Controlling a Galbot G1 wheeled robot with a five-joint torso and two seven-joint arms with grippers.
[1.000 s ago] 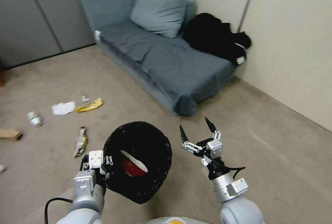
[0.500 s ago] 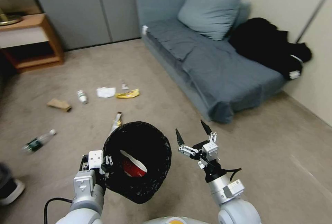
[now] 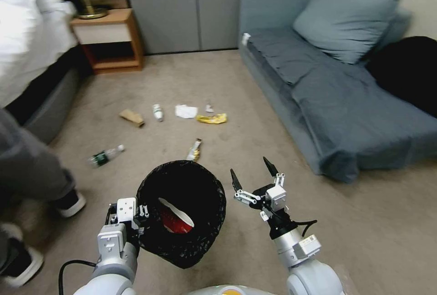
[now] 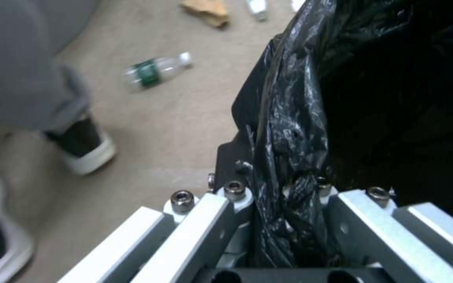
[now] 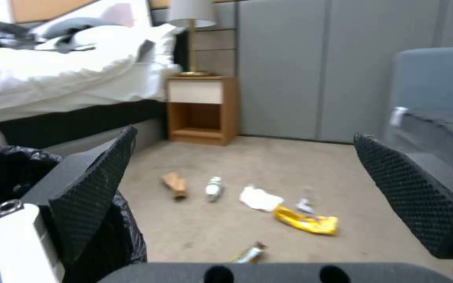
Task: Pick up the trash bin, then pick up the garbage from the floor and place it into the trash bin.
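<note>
The left gripper [image 3: 136, 215] is clamped on the bag-lined rim of the trash bin [image 3: 182, 213], held off the carpet beside it; a red-and-white paper cup [image 3: 176, 218] lies inside, partly hidden by the black bag; the right gripper [image 3: 252, 172] hovers just right of the bin, fingers spread wide and empty; ahead of it lie a foil wrapper [image 3: 194, 150], yellow wrapper [image 3: 212, 118], tissue [image 3: 185, 111], cardboard scrap [image 3: 132, 118] and a green-labelled bottle [image 3: 105, 155], blurred.
</note>
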